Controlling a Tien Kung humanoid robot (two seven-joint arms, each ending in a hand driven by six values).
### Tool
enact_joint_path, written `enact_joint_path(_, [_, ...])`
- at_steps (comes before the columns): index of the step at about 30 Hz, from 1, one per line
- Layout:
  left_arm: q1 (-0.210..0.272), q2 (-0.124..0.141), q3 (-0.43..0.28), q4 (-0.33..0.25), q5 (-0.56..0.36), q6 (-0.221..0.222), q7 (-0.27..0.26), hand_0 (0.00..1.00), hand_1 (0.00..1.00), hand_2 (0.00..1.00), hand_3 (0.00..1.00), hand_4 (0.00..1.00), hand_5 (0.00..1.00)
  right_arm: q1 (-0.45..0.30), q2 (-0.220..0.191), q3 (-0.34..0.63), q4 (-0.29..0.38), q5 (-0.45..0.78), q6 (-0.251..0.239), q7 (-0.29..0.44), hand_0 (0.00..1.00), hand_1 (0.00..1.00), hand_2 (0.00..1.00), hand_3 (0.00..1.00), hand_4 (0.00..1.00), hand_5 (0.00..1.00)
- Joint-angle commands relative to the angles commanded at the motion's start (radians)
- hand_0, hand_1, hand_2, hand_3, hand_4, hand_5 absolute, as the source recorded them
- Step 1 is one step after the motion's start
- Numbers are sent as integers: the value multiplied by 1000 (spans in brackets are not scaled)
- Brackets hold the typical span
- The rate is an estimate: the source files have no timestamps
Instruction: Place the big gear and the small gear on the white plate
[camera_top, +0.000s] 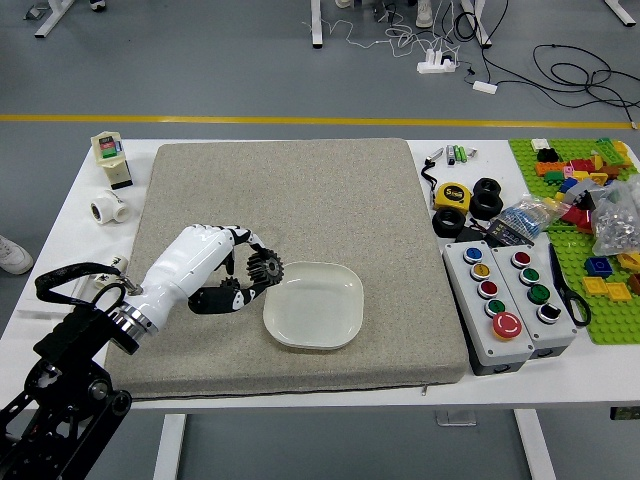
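Peeking out part-hidden, the big gear (266, 268) is pinched in the left hand (212, 257), roughly ten o'clock from the plate (314, 312).

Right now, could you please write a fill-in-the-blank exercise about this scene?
The robot's ____ hand grips the dark round toothed gear.
The number of gears lying in the shallow white square plate is ____.
The studded baseplate under the plastic bricks is ____.
Missing words: left; zero; green.

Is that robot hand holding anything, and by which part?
Yes: the left hand holds the big gear by its toothed rim, on the palm side; exact contacts can't be told.
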Motion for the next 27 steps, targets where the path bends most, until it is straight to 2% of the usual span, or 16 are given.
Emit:
enact_joint_path(5, [-41, -6, 131, 31, 0, 26, 2, 294, 314, 384, 539, 488, 2, -2, 0, -4, 0, -1, -1, -1, 616, 612, 712, 594, 801, 758])
enact_joint_path(7, [-72, -18, 186, 61, 0, 35, 3, 294, 314, 384, 539, 488, 2, -3, 0, -8, 0, -1, -2, -2, 616, 612, 712, 594, 801, 758])
enact_joint_path(10, [-111, -32, 242, 98, 0, 47, 4, 294, 314, 384, 539, 488, 2, -3, -1, -14, 0, 4, -2, -2, 616, 612, 712, 594, 801, 758])
enact_joint_path(11, [-121, -36, 253, 107, 0, 48, 5, 313, 354, 411, 550, 472, 2, -2, -1, -15, 0, 5, -2, -1, 616, 612, 712, 594, 801, 758])
enact_joint_path(12, [-135, -41, 264, 122, 0, 52, 6, 313, 354, 411, 550, 472, 2, -2, -1, -17, 0, 7, -2, -1, 616, 612, 713, 595, 801, 758])
enact_joint_path(16, [-174, -58, 277, 168, 0, 78, 6, 313, 354, 411, 550, 472, 2, -1, -2, -21, 0, 9, -2, 0, 616, 612, 713, 595, 801, 758])
enact_joint_path(17, [-180, -61, 277, 177, 0, 85, 5, 322, 417, 482, 574, 551, 9, -1, -3, -22, 0, 9, -2, 1, 616, 612, 713, 595, 801, 758])
enact_joint_path(20, [-197, -68, 273, 205, 0, 109, 1, 322, 417, 482, 574, 551, 9, -1, -4, -23, 0, 9, -2, 1, 616, 611, 711, 594, 801, 757])
enact_joint_path(23, [-208, -71, 266, 225, 0, 99, -2, 322, 417, 482, 574, 551, 9, -2, -4, -24, 0, 8, -3, 1, 616, 611, 711, 594, 801, 757])
enact_joint_path(24, [-210, -71, 265, 232, 0, 91, -2, 348, 454, 522, 591, 629, 52, -2, -5, -24, 0, 8, -3, 1, 616, 612, 710, 594, 800, 756])
enact_joint_path(27, [-212, -71, 264, 241, 0, 70, 3, 348, 454, 522, 591, 629, 52, -2, -5, -24, 0, 9, -3, 1, 616, 612, 710, 594, 800, 756])
